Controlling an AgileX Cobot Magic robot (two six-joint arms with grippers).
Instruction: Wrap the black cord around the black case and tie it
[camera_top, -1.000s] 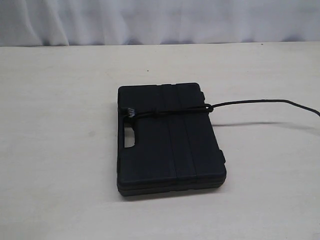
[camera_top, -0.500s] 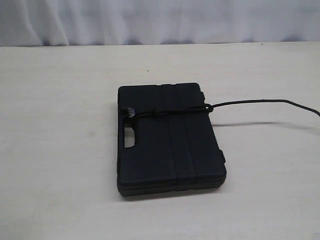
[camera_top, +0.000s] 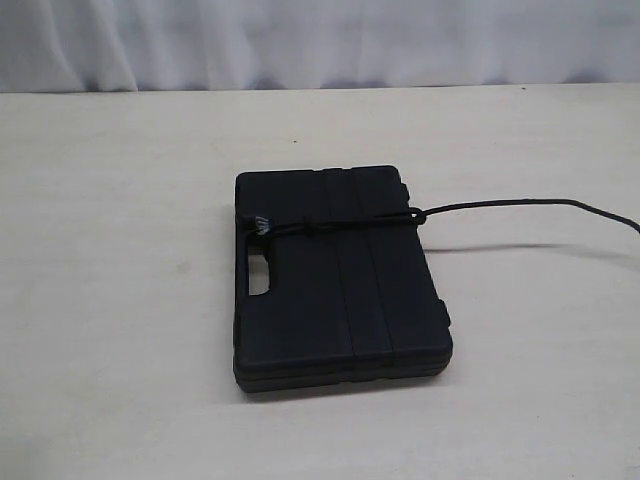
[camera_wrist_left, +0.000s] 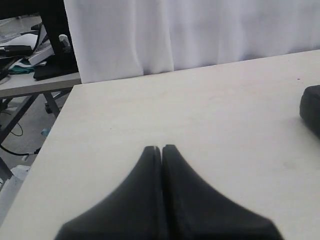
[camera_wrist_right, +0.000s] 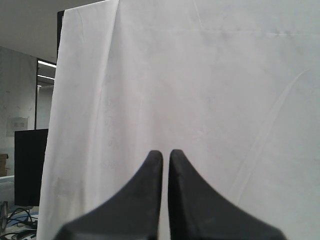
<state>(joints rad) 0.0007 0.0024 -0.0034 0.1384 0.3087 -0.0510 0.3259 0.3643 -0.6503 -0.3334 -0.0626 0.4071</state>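
The black case (camera_top: 340, 280) lies flat in the middle of the pale table, its handle slot on the left side. The black cord (camera_top: 335, 225) runs across the case's far part with a small knot near the left edge, and its free length (camera_top: 520, 203) trails off to the right edge of the exterior view. Neither gripper shows in the exterior view. My left gripper (camera_wrist_left: 162, 148) is shut with nothing in it, over bare table, with a corner of the case (camera_wrist_left: 311, 107) far off. My right gripper (camera_wrist_right: 166, 153) is shut and empty, facing the white curtain.
A white curtain (camera_top: 320, 40) hangs behind the table's far edge. In the left wrist view the table's edge (camera_wrist_left: 47, 150) drops off to a floor with another table and clutter (camera_wrist_left: 30, 55) beyond.
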